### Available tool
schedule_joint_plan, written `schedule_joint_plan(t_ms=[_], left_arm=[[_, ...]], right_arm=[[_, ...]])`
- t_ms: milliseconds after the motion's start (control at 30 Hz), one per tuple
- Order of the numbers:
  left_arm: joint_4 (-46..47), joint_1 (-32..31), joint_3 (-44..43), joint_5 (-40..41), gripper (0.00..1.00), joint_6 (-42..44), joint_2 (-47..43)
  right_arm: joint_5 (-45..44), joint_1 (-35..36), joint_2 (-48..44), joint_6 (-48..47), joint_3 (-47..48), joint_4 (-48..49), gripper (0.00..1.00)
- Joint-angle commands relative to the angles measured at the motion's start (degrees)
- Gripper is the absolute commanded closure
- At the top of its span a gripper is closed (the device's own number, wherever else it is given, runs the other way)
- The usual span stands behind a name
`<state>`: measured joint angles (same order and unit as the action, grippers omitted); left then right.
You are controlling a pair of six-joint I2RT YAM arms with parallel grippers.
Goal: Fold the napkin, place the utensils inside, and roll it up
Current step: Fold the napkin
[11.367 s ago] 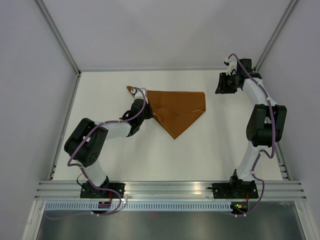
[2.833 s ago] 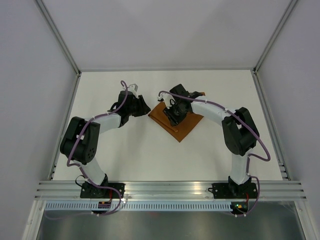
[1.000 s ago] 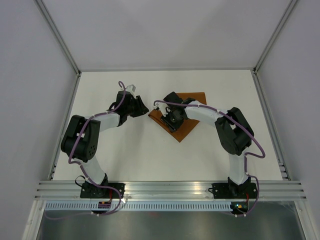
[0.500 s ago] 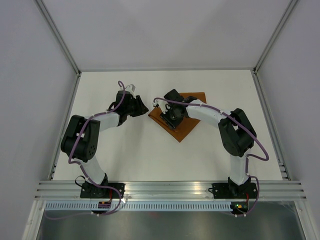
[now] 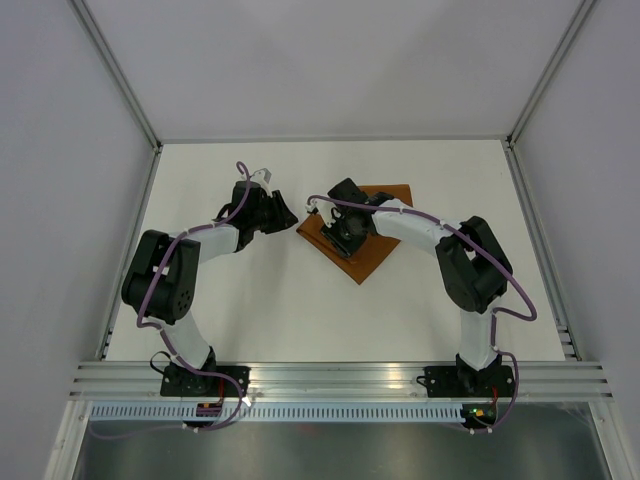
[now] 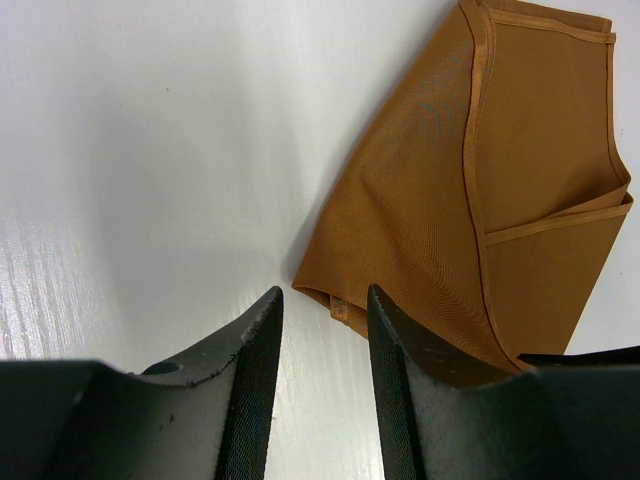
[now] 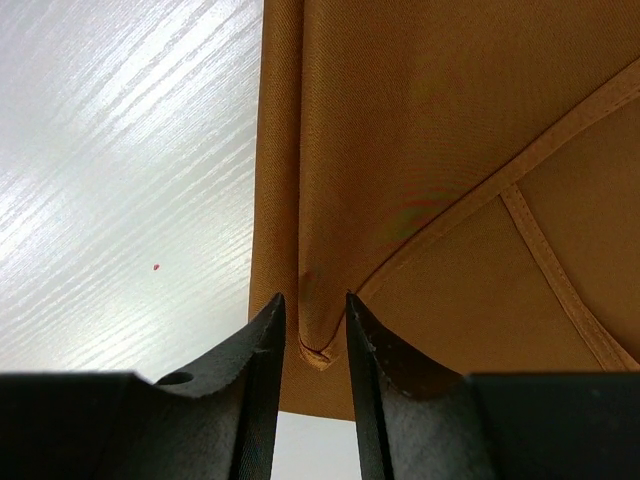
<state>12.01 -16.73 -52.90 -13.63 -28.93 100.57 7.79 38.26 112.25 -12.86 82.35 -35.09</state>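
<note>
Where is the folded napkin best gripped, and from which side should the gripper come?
Probably at the pointed left corner of the napkin, approached low from the left, where the open left gripper faces it. There the folded layers form a raised lip; elsewhere the cloth lies flat.

1. Napkin (image 5: 368, 258): plain rust-orange cloth, hemmed edges, folded into multi-layer wedge.
2. Flat, ctr of top view, slightly right; narrow tip toward bottom of frame, upper-right corner square.
3. L wrist view: fills upper right, small tucked corner at lower-left tip.
4. R wrist view: hems meeting in a Y.
</note>
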Motion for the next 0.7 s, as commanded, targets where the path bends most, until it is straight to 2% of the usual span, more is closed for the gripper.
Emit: schedule_joint_plan(t_ms=[0, 667], left_arm=[[-0.5, 0.4, -1.9, -1.1, 0.55, -1.0, 0.1], [0.1, 0.4, -1.4, -1.5, 0.55, -1.0, 0.6]], right_arm=[[-1.3, -0.1, 0.3, 0.7, 0.9, 0.5, 0.63], [-1.3, -0.1, 2.2, 1.0, 0.3, 1.4, 0.64]])
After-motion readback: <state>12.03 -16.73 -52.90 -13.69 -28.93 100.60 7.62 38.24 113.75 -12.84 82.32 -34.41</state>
